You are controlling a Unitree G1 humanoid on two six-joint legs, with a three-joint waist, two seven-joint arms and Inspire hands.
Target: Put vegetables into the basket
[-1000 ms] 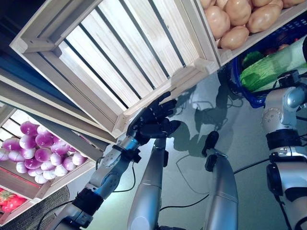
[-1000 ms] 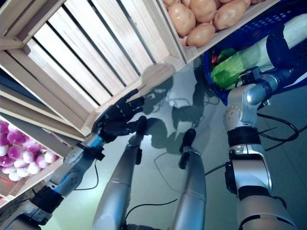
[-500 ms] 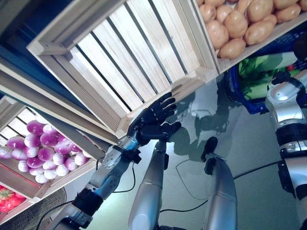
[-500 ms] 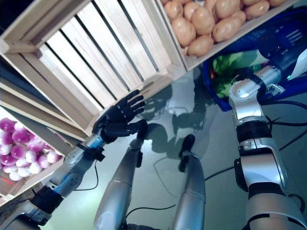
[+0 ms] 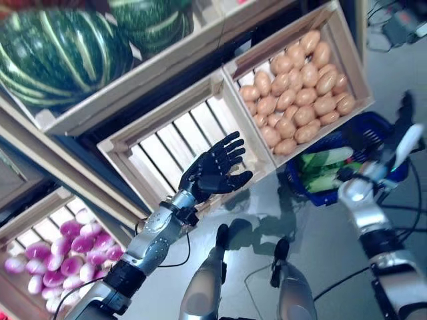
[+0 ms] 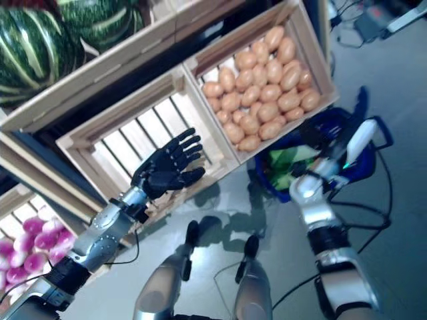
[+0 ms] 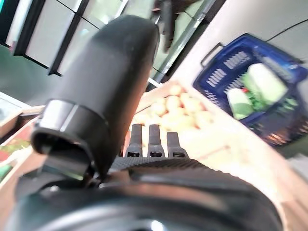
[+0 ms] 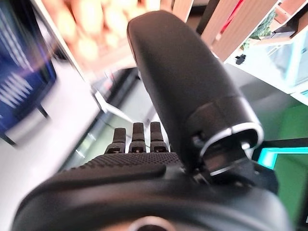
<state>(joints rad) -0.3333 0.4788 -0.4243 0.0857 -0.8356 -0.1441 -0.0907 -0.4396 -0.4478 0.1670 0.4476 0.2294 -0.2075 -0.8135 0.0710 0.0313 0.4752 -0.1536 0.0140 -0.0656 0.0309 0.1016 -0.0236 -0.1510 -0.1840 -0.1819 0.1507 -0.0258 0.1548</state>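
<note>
wooden crates (image 5: 200, 133) behind, green vegetables (image 5: 323, 160) lengthwise in blue basket (image 5: 373, 127)

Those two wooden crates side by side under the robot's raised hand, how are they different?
The slatted crate behind the left hand holds nothing; its bare slats show. The potato crate beside it, on the robot's right, is filled with tan potatoes and sits next to the blue basket, which already holds green vegetables. Both crates are pale wood and set at the same slant.
</note>
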